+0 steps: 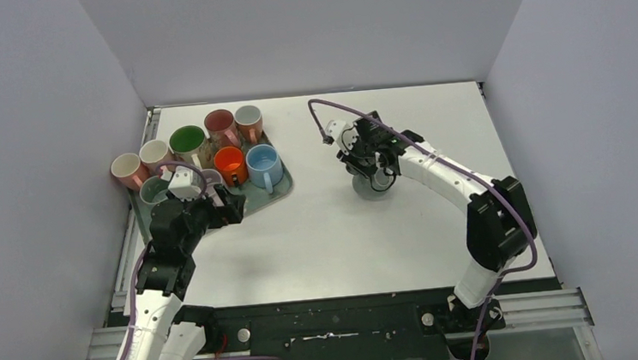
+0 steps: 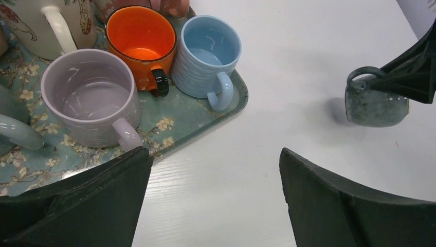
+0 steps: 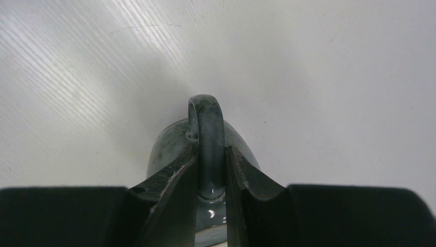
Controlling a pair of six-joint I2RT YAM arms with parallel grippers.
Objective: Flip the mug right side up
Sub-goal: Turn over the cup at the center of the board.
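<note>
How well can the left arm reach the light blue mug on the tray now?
Probably yes: the open left gripper faces the light blue mug at the tray corner, handle toward it, with nothing between them.

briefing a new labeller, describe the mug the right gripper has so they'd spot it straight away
Above the white table, right of the floral tray crowded with mugs, one mug hangs alone with its handle pinched by the right gripper. It is the only speckled dark grey-green one; the rest are bright or pastel.
</note>
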